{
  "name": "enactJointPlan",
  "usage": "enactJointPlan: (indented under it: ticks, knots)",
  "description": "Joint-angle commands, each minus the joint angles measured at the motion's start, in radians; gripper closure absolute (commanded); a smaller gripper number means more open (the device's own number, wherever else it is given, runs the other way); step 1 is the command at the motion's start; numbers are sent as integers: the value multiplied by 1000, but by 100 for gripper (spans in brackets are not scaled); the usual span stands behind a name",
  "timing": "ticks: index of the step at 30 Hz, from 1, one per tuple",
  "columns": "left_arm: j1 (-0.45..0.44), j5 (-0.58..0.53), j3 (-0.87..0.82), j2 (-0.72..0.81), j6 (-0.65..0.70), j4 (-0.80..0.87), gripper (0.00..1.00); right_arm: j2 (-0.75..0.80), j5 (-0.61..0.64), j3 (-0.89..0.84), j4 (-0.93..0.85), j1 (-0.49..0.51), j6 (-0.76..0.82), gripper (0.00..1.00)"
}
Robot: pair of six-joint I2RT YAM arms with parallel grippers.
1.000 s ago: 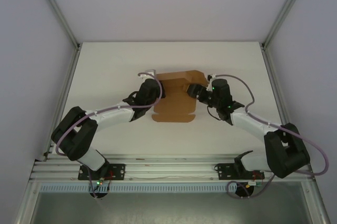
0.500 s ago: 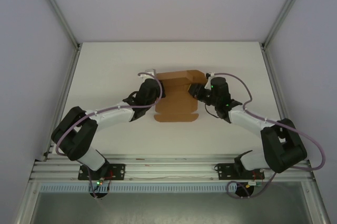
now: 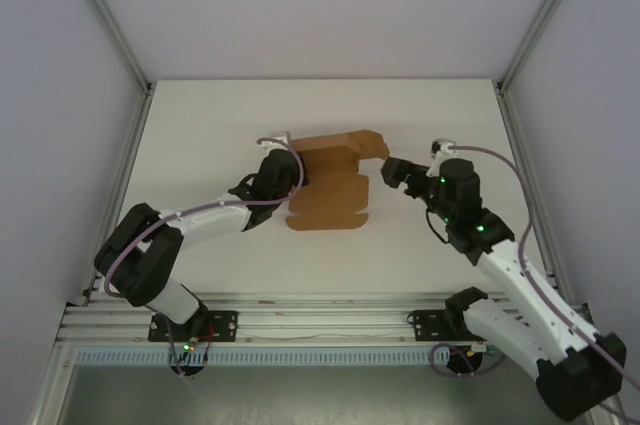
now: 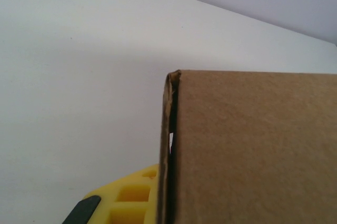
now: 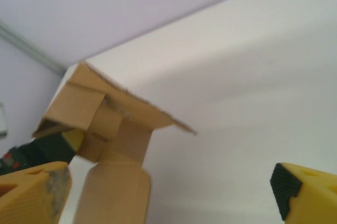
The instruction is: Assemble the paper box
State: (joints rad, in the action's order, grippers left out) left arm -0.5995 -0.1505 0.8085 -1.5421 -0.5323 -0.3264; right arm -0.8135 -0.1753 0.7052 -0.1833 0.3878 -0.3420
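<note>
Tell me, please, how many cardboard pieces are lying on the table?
1. The partly folded paper box lies with the left gripper at its left edge and the open right gripper just off its right side. A second sheet under it would be hidden.

Three views on my screen: one overhead, two riding the wrists.

My top camera sits above and behind the arm bases and looks down from afar on the whole table (image 3: 200, 125), with the paper box (image 3: 330, 185) mid-frame. My left wrist camera is pressed close against the paper box (image 4: 253, 150), facing along the tabletop towards the back wall. My right wrist camera stands farther off at the box's right, looking at it between the fingers (image 5: 31, 195) of the right gripper (image 5: 168, 176). All three share the box.
</note>
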Motion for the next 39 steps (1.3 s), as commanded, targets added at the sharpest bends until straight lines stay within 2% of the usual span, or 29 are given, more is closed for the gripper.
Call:
enactJointPlan:
  ticks: [1, 7, 10, 15, 17, 26, 28, 34, 36, 39]
  knots:
    - [6, 51, -19, 33, 40, -39, 100, 8, 163, 64, -134, -57, 101, 0]
    - [7, 90, -17, 34, 57, -50, 100, -176, 8, 182, -176, -191, 130, 0]
    - [7, 85, -7, 31, 57, -37, 100, -277, -162, 237, -199, -196, 243, 1]
    - [6, 77, -7, 26, 58, -26, 100, -359, -424, 259, -235, -196, 304, 11]
    - [6, 78, -3, 24, 60, -18, 100, -363, -484, 250, -241, -194, 322, 13]
    - [6, 116, 18, 8, 71, -14, 100, -363, -559, 232, -199, -156, 347, 27]
    - [6, 124, 25, 4, 72, -7, 100, -394, -560, 255, -194, -139, 344, 35]
    - [6, 136, 36, -4, 72, 12, 100, -465, -587, 312, -191, -74, 379, 41]
    - [6, 146, 39, -8, 75, 11, 100, -471, -565, 316, -173, -51, 392, 41]
    - [6, 161, 44, -11, 89, 14, 100, -472, -452, 318, -143, -24, 400, 42]
